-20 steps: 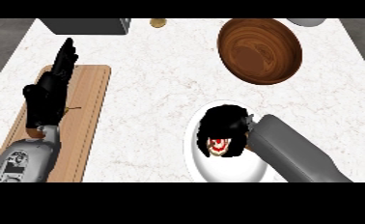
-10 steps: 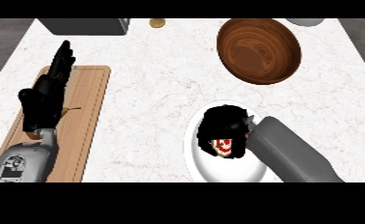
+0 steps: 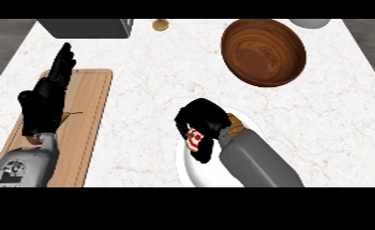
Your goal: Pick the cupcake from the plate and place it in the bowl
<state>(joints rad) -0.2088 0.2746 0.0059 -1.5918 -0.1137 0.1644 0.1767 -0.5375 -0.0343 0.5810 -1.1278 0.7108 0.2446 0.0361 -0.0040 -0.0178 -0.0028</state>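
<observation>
Head view: one cupcake [image 3: 195, 139], one plate [image 3: 209, 174], one bowl [image 3: 264, 51]. Right hand [image 3: 204, 121] is clenched round the cupcake, over the plate's far rim; can't tell if it's lifted. The bowl is ahead and right of that hand, well apart, with bare counter [image 3: 157, 70] between. Left hand [image 3: 45, 100] is relaxed, fingers straight, over one wooden board [image 3: 92, 120]. One grey box [image 3: 86, 27] sits beyond its fingertips.

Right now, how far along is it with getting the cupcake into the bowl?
Done: the right hand is at the plate, fingers curled round the cupcake. In hand: that grasp, with the cupcake over the plate; whether it is lifted, I cannot tell. Left: carrying it to the bowl, which shows nothing inside, and letting go. The left hand rests open over the board.
</observation>
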